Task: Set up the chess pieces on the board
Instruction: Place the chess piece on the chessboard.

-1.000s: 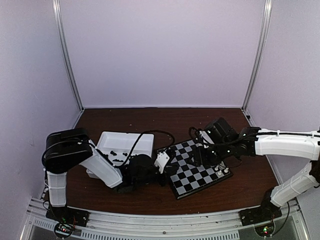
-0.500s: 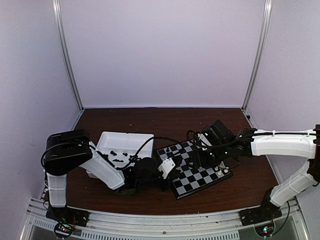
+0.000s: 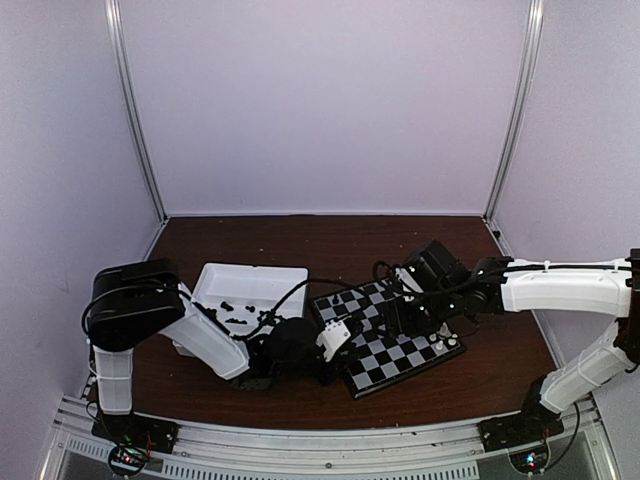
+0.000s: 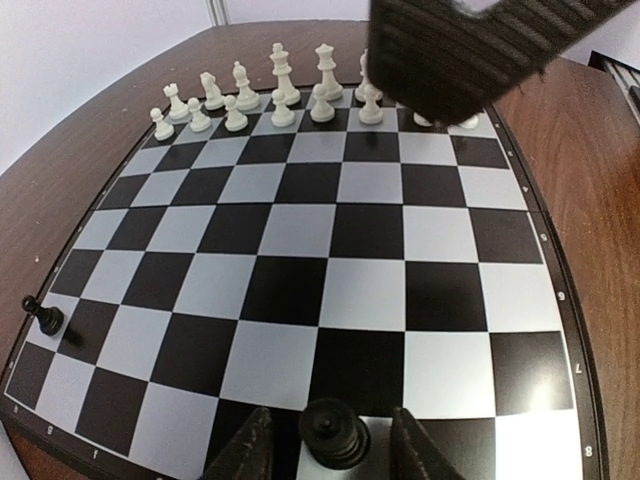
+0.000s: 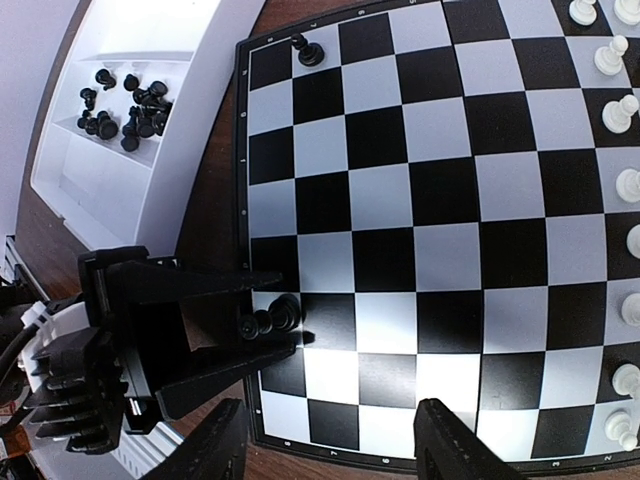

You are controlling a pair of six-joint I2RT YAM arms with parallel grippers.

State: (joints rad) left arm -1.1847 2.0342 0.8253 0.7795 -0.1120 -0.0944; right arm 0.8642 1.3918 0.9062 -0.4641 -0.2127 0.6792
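Observation:
The board [image 3: 392,352] lies right of centre on the brown table. A black chess piece [image 4: 335,432] stands upright on a square of the board's near edge row, also the black chess piece [image 5: 275,317] in the right wrist view. My left gripper [image 4: 333,455] straddles it, open, with a gap on each side of the piece. A second black pawn [image 4: 45,318] stands at the board's corner. The white pieces [image 4: 280,95] line the far rows. My right gripper [image 5: 335,445] hovers open over the board with nothing between its fingers. More black pieces [image 5: 130,105] lie in the tray.
The white partitioned tray [image 3: 250,283] sits left of the board, close to the left arm. The right arm's dark body [image 4: 460,50] hangs over the white pieces at the board's far side. Metal frame posts stand at the back corners.
My left gripper moved slightly at the board's edge, its jaws now open around the black piece. The right arm shifted slightly left over the board.

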